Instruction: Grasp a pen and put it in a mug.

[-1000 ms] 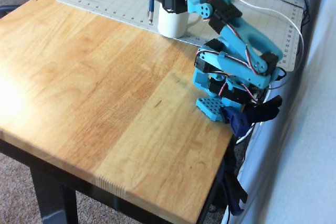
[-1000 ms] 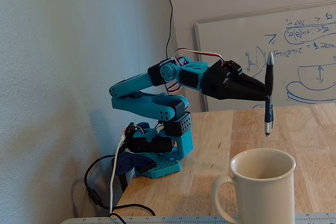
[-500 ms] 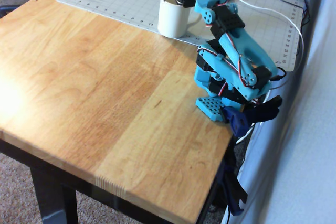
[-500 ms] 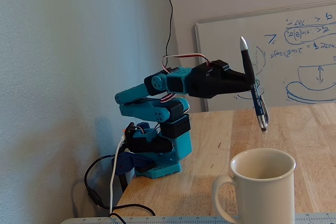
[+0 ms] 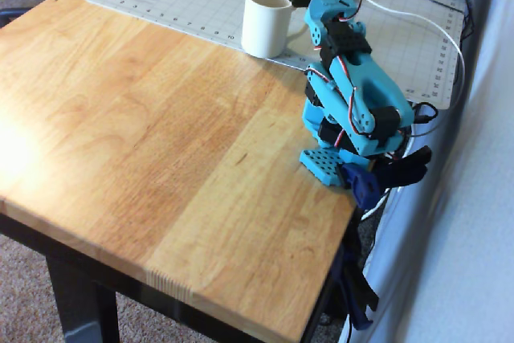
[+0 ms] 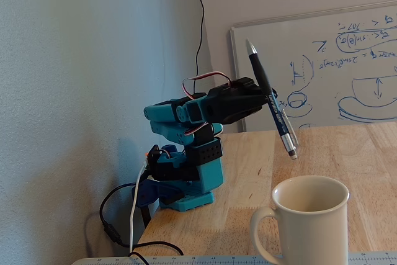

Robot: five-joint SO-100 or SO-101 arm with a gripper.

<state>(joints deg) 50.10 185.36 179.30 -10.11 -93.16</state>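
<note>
Grainy wood table (image 5: 161, 142); hand (image 6: 268, 98) clamps slim pen (image 6: 273, 105); cylindrical ceramic mug (image 6: 309, 220).

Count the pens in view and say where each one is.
1. The pen is clamped in the hand, held tilted in the air above the table, behind the mug in the fixed view. In the overhead view it is beyond the top edge.

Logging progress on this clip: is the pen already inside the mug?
No. In the fixed view the pen is held in the air by the gripper, tilted, above and behind the mug.
</note>
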